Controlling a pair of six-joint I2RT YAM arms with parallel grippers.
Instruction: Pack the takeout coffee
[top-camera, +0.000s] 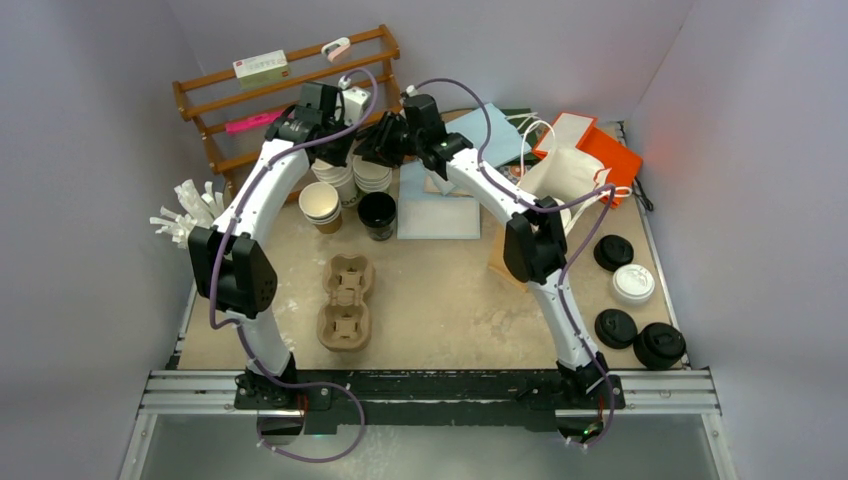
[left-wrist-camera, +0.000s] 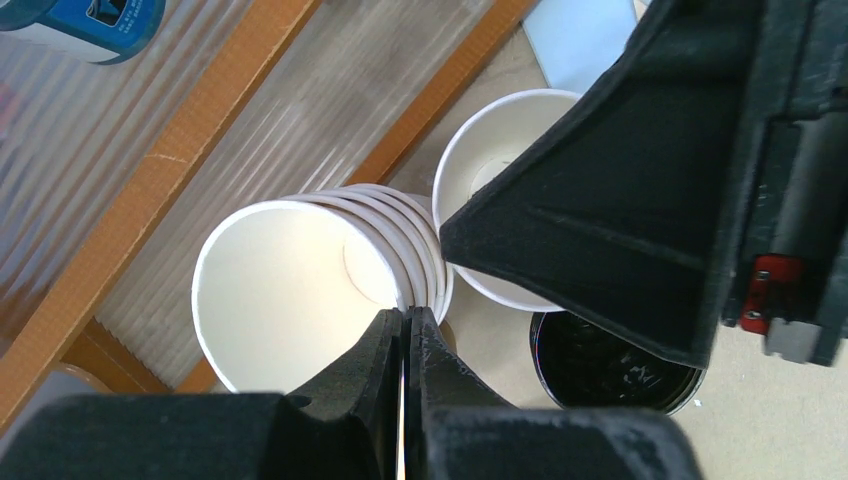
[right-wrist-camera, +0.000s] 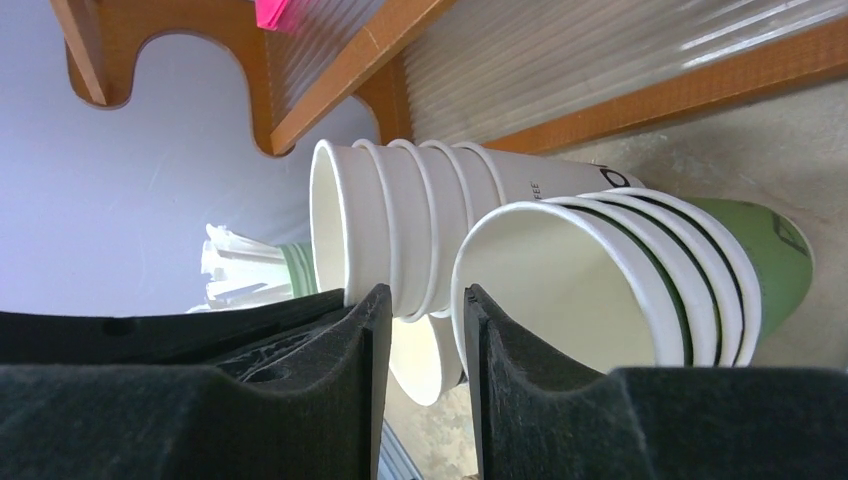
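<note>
The takeout coffee cups, a short stack of kraft-brown paper cups (top-camera: 320, 205), stand left of the black cup (top-camera: 377, 213), and neither gripper touches them. Both arms reach to the back. My left gripper (left-wrist-camera: 405, 315) is shut, its tips right at the near rim of a stack of white cups (left-wrist-camera: 290, 300); I cannot tell if a rim is pinched. My right gripper (right-wrist-camera: 420, 295) has its jaws partly apart. The white stack's (right-wrist-camera: 400, 220) rims and the rim of a green-sided stack (right-wrist-camera: 600, 290) lie between its tips. Round lids (top-camera: 633, 284) lie at the far right.
A wooden rack (top-camera: 290, 75) stands just behind the cup stacks. The moulded pulp tray (top-camera: 347, 300) lies mid-table. A pale paper bag (top-camera: 565, 175) and an orange box (top-camera: 610, 150) sit back right, and white stirrers (top-camera: 185, 215) stick up at the left edge.
</note>
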